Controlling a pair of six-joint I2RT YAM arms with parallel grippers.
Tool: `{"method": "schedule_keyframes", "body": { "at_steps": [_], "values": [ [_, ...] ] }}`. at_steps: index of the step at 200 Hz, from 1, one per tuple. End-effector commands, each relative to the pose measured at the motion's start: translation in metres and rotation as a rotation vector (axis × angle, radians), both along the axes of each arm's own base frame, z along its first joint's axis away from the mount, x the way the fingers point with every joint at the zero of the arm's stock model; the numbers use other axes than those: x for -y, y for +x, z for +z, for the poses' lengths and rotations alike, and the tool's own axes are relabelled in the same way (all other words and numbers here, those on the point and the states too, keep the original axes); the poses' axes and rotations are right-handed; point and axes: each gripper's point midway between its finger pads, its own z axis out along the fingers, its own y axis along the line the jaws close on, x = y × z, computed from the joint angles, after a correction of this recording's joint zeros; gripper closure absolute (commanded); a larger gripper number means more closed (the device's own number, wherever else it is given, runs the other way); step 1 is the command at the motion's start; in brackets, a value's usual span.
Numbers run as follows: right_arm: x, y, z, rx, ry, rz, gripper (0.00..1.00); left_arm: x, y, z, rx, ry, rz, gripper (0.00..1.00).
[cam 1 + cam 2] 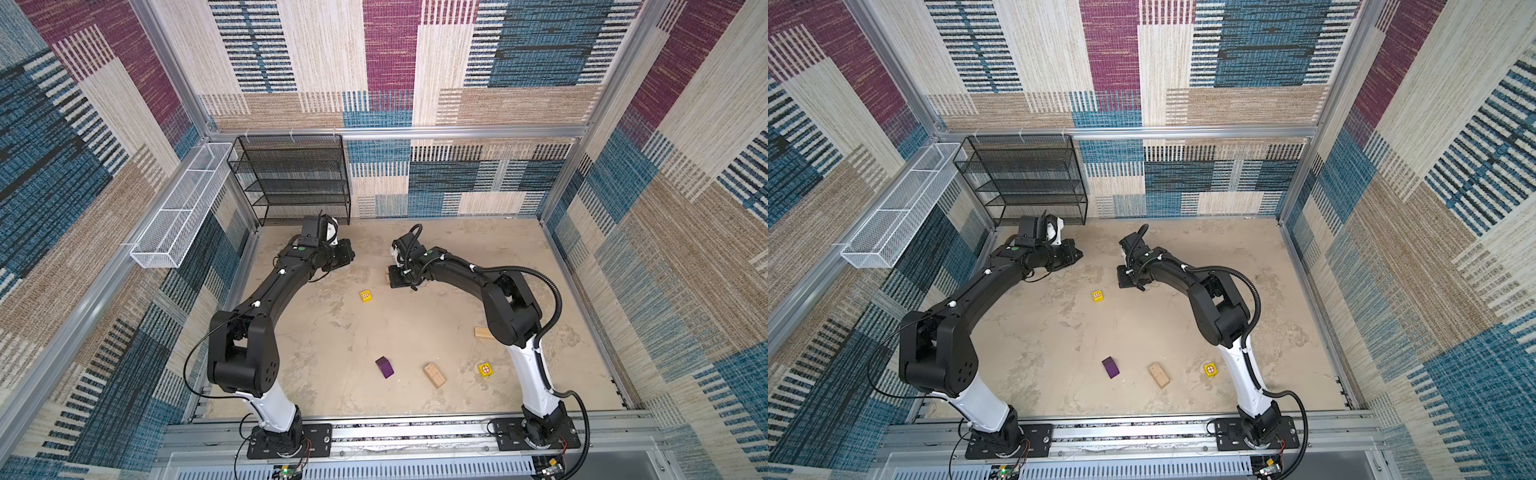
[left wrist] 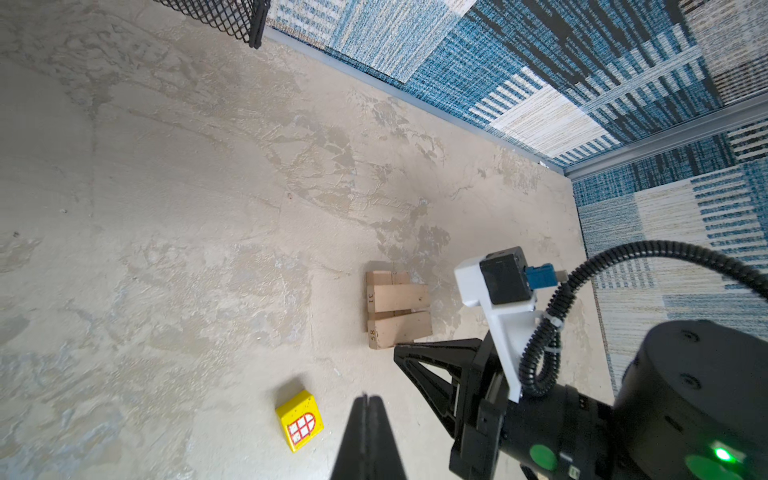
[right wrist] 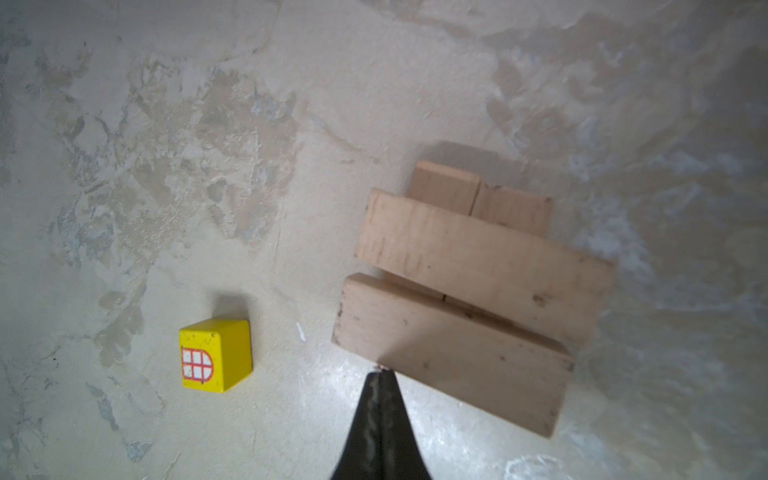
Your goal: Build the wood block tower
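Observation:
The wood block tower is two crossed layers of tan bricks, also in the left wrist view; in both top views the right gripper hides most of it. My right gripper is shut and empty, its tip at the edge of the nearer top brick. My left gripper is shut, empty and apart from the blocks. A yellow cube lies beside the tower. Nearer the front lie a purple block, a loose tan brick and a second yellow cube.
Another tan brick shows partly behind the right arm's elbow. A black mesh shelf stands at the back left, close behind the left gripper. A white wire basket hangs on the left wall. Carpeted walls enclose the floor.

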Motion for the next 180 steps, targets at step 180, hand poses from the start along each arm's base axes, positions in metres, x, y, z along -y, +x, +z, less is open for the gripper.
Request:
{"method": "schedule_keyframes", "body": {
  "at_steps": [180],
  "values": [
    [0.0087,0.0052,0.0006,0.018,-0.055,-0.027,1.00,-0.0014,-0.0001,0.0052,0.020,-0.001,-0.009,0.98]
  ]
}}
